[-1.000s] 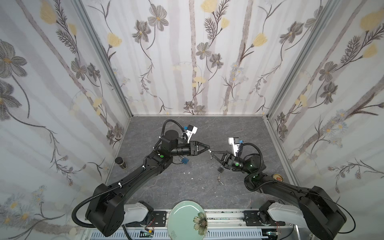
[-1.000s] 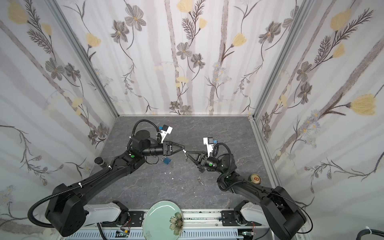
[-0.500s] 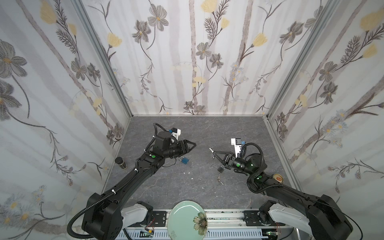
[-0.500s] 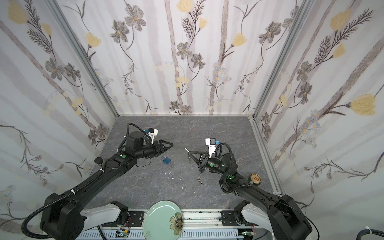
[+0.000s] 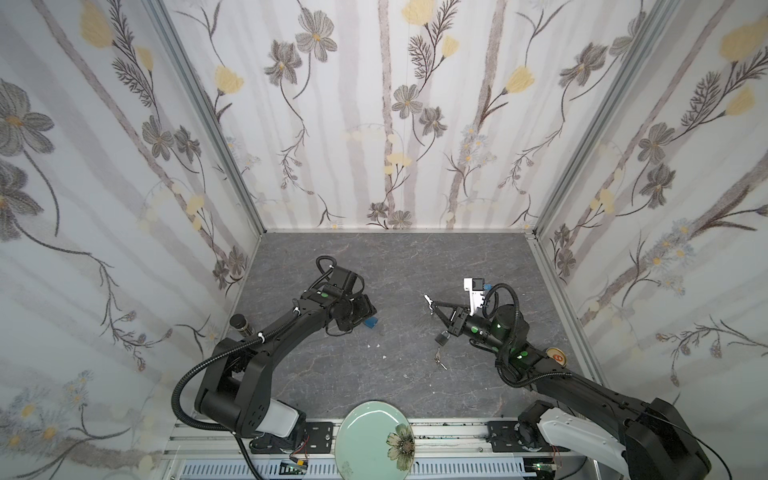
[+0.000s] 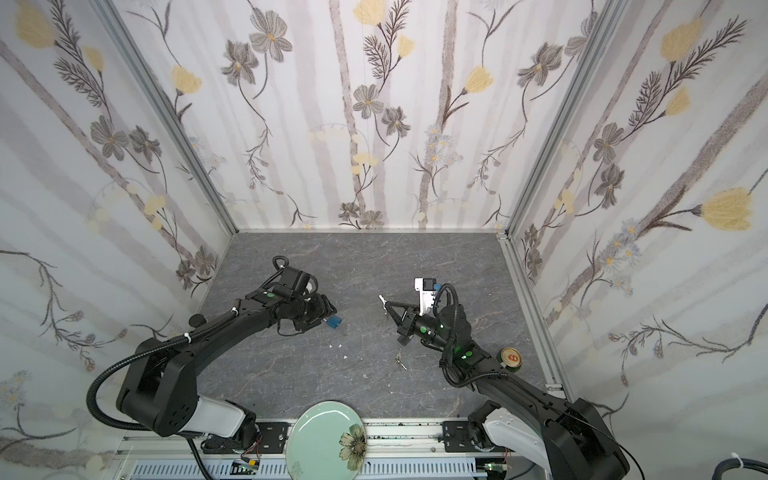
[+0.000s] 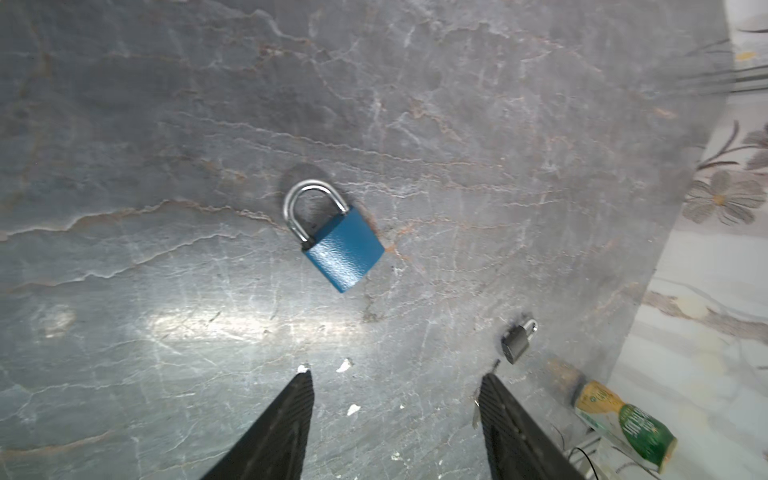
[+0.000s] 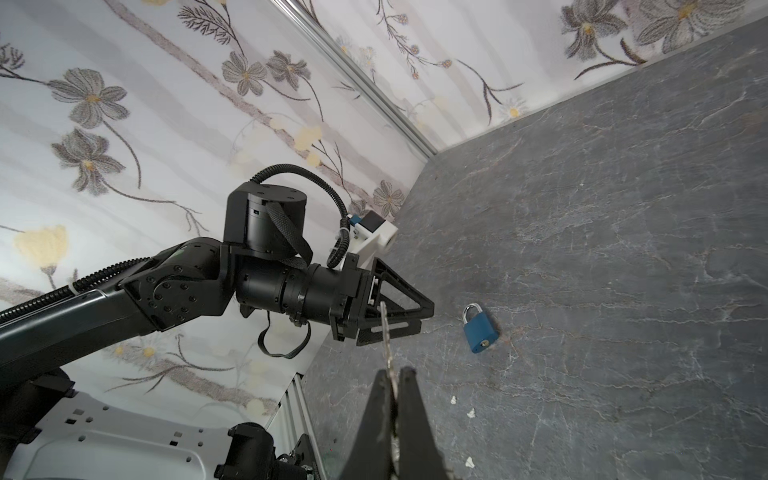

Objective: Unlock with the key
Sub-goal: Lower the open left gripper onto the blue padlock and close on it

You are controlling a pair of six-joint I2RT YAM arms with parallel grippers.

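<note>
Blue padlock is lying flat on the grey stone tabletop, shackle looks closed. Left gripper hangs just beside it, fingers spread apart with nothing in them. Right gripper is pinched tight on a silver key, up in the air and well apart from the lock
</note>
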